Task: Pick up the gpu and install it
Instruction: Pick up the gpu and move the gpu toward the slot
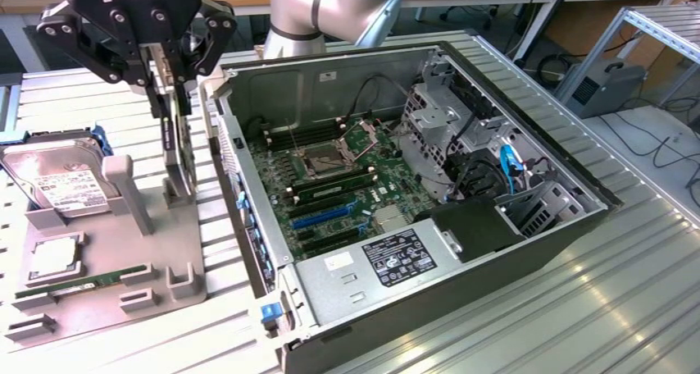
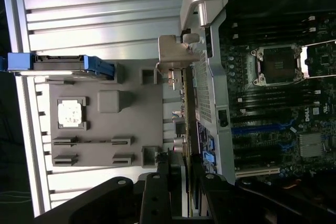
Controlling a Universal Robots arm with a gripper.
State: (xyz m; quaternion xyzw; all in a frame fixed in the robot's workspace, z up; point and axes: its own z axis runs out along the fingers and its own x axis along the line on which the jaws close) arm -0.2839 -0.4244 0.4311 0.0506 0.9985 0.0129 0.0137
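**Gripper (image 1: 166,79) clamped on the gpu (image 1: 175,152), which stands on edge over the grey fixture tray (image 1: 153,251), just beside the open computer case (image 1: 493,251).**

The fingers press the thin black card from both sides near its upper end. In the exterior view they cover that end, and the frame edge cuts off the gripper's body. The card's lower end hangs clear of the tray's upright posts. In the wrist view the gpu (image 2: 185,108) shows edge-on, its silvery bracket (image 2: 173,56) close against the case's rim, and the gripper (image 2: 184,179) is dark and cut off. The hard drive (image 1: 61,185) and the memory stick (image 1: 88,277) sit on the tray. The case wall hides the near edge of the motherboard (image 1: 328,185).
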